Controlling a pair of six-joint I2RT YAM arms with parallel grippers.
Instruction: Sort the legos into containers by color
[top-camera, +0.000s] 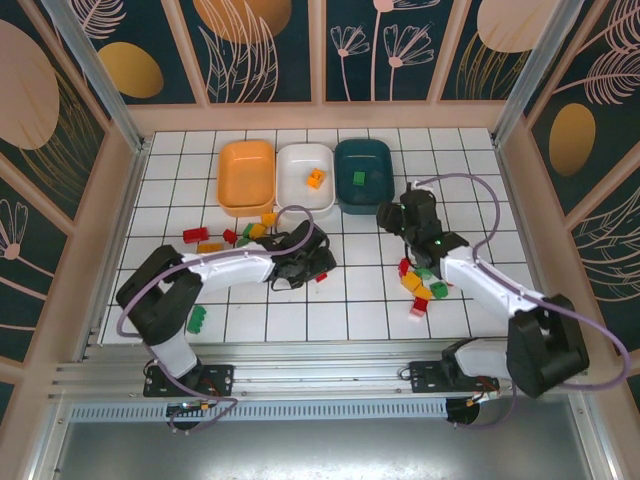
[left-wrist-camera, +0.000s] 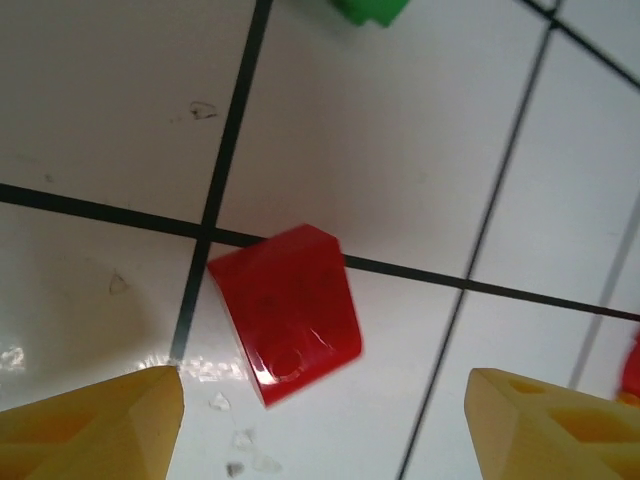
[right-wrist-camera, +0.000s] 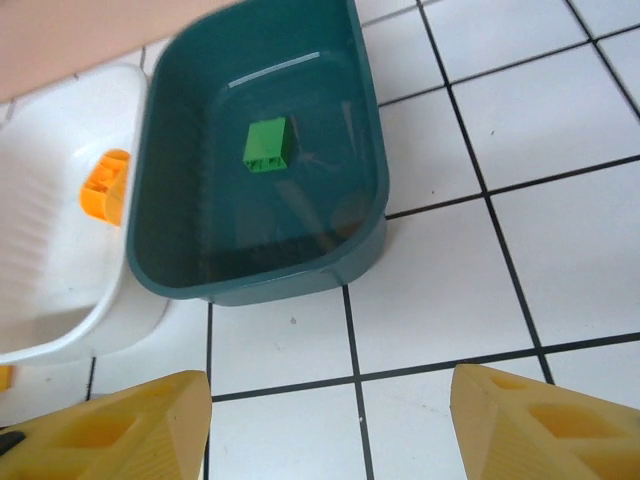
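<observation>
Now: red lego awaiting pinch

The left hand (left-wrist-camera: 325, 425), released, is poised around a red lego (left-wrist-camera: 287, 312) lying untouched on the desk (left-wrist-camera: 400, 130). It is judged light, stiff and glossy; flat opposite sides should be pinched squarely. The right hand (right-wrist-camera: 330, 425) is released, empty, near the dark teal tray (right-wrist-camera: 372, 160), where a green lego (right-wrist-camera: 267, 144) lies.

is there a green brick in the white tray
No, the white tray holds an orange brick; the green brick sits in the dark teal tray.
</observation>
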